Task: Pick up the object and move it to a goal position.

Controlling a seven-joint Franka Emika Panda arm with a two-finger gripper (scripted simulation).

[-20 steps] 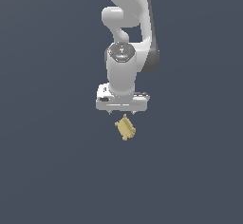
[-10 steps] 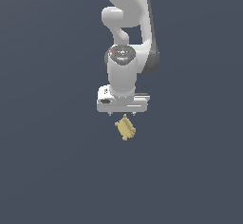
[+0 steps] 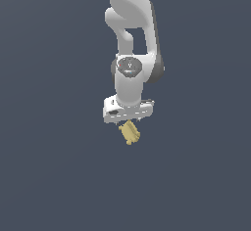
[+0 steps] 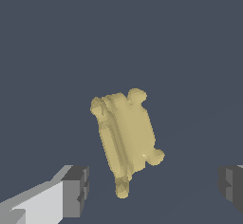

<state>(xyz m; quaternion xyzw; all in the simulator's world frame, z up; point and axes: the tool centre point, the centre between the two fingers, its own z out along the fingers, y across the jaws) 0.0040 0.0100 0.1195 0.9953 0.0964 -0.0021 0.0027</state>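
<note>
- One white arm (image 3: 131,44) comes down from the top of the exterior view, its links stacked nearly upright, with a round grey joint cap at the wrist and the hand turned straight down toward the dark grey counter (image 3: 54,176).
- One gripper (image 3: 128,122) sits at the end of the arm, on a flat white hand body that is slightly tilted in the exterior view. In the wrist view its two dark grey fingertips (image 4: 76,191) stand wide apart, one on each side of the object and neither touching it.
- One object (image 3: 130,132): a small, matte tan-yellow lumpy piece with knobs at its corners and a ridge along its length. It lies directly beneath the gripper, between the spread fingertips, set at an angle to them.
</note>
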